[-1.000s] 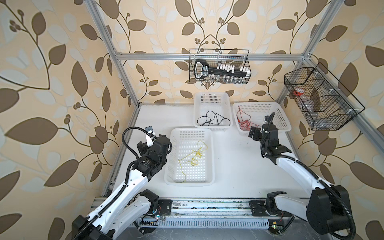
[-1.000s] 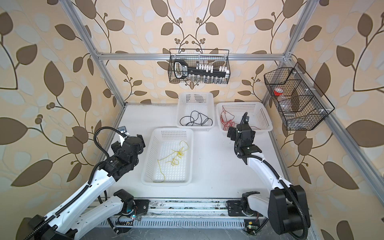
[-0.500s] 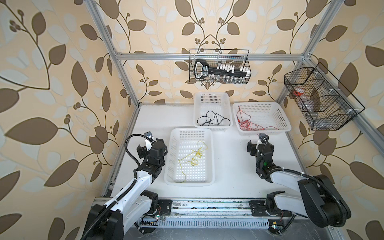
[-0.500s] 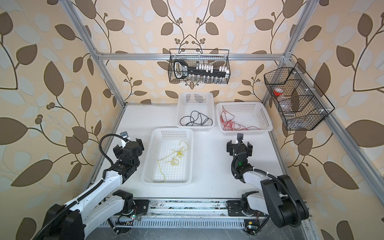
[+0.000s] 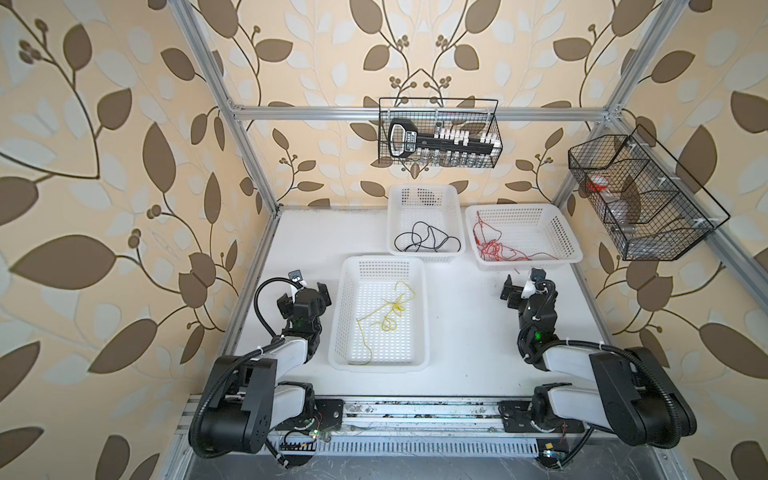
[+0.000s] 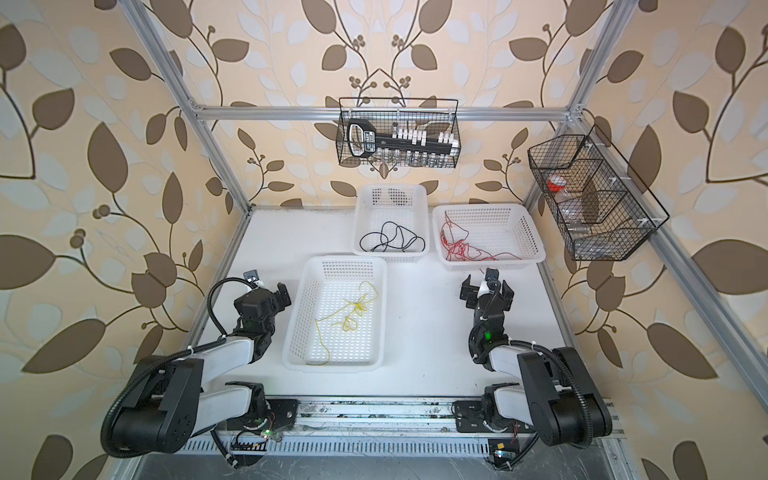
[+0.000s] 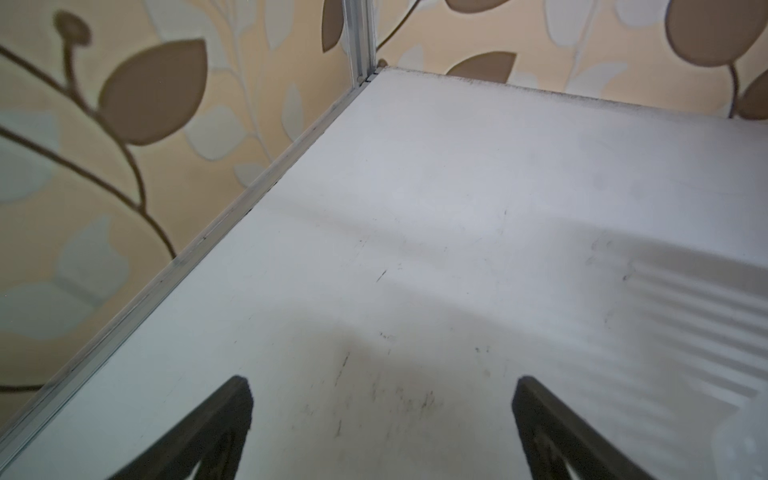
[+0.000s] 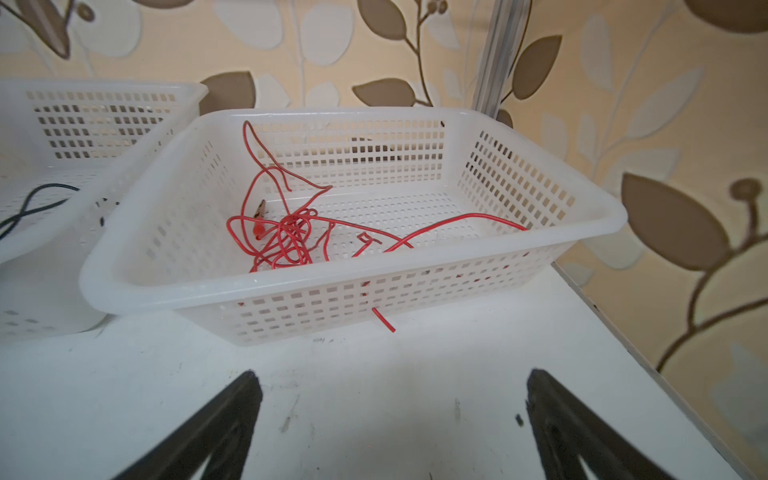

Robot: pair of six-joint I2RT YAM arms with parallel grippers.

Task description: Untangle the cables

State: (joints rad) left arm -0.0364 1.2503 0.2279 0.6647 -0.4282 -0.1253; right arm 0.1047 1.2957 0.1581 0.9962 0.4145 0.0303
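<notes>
Yellow cable (image 5: 388, 318): one loosely knotted strand lying flat in the near basket (image 5: 337, 316), with a tail running toward its front rim.
Black cable (image 5: 428, 241): loose coils on the floor of the middle basket (image 5: 424, 187), at the front end.
Red cable (image 5: 496, 249): a tangled heap in the right basket (image 5: 515, 206), toward its left side. The right wrist view shows a clip (image 8: 258, 230) in the heap and one end poking out through the front wall.
Baskets: three, white and perforated. The middle and right ones sit side by side at the back of the bench (image 5: 465, 332), and the near one sits in front, to the left.
Left jaws: spread wide and empty, with the fingers (image 7: 224, 424) over bare bench left of the near basket.
Right jaws: spread wide and empty, with the fingers (image 8: 224, 419) pointing at the right basket, near it but apart.
Racks: two of black wire hang on the frame, one at the back (image 5: 438, 133) and one at the right (image 5: 640, 199).
</notes>
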